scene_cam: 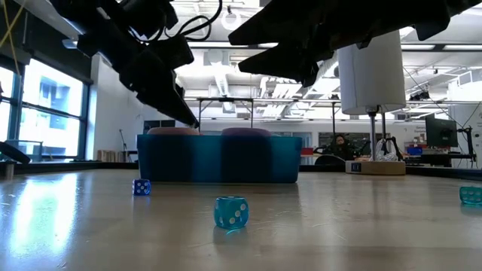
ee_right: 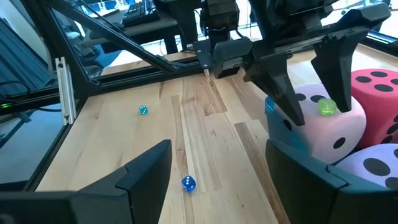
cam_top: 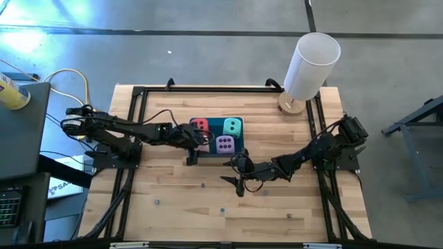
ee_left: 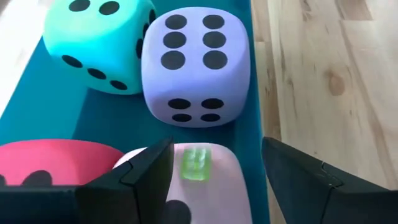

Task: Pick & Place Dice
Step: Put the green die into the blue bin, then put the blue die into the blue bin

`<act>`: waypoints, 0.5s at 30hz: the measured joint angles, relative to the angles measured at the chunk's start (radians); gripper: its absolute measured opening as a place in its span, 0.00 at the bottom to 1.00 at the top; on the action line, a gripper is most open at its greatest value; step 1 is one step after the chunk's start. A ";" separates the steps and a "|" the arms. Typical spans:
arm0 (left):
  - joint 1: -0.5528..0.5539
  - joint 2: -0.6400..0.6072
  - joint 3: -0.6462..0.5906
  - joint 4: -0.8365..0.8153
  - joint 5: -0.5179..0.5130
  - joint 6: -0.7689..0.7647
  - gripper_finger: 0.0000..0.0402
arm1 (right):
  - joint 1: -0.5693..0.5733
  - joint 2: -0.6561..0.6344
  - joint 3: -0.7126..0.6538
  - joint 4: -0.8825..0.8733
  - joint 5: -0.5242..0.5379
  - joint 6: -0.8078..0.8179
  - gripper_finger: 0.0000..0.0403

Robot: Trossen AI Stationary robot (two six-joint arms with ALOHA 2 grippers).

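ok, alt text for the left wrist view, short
The left gripper hangs open over a pink die with a small green piece on top, in the blue tray. Beyond sit a purple die showing six, a teal die, and a red die's edge.

Light wooden plank table on a smooth grey concrete floor, in an open workshop hall.

Seen from above, a white cylindrical shade on a round wooden base stands at the table's 1 o'clock corner; a dark desk sits at 9 o'clock, a dark metal frame at 3 o'clock. Across the table, tall windows pour daylight in at 9 o'clock, a white ceiling with strip lights spans overhead, and what may be a seated person shows far off.
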 joint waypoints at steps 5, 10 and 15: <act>0.000 0.000 0.000 0.000 -0.043 0.023 0.59 | 0.000 0.000 0.000 0.000 0.000 0.002 0.62; 0.000 0.000 0.000 0.033 -0.052 0.046 0.59 | 0.000 0.000 0.000 0.000 0.000 0.002 0.62; -0.021 -0.015 0.000 0.134 -0.053 0.050 0.59 | 0.000 0.000 0.000 -0.001 0.000 0.002 0.62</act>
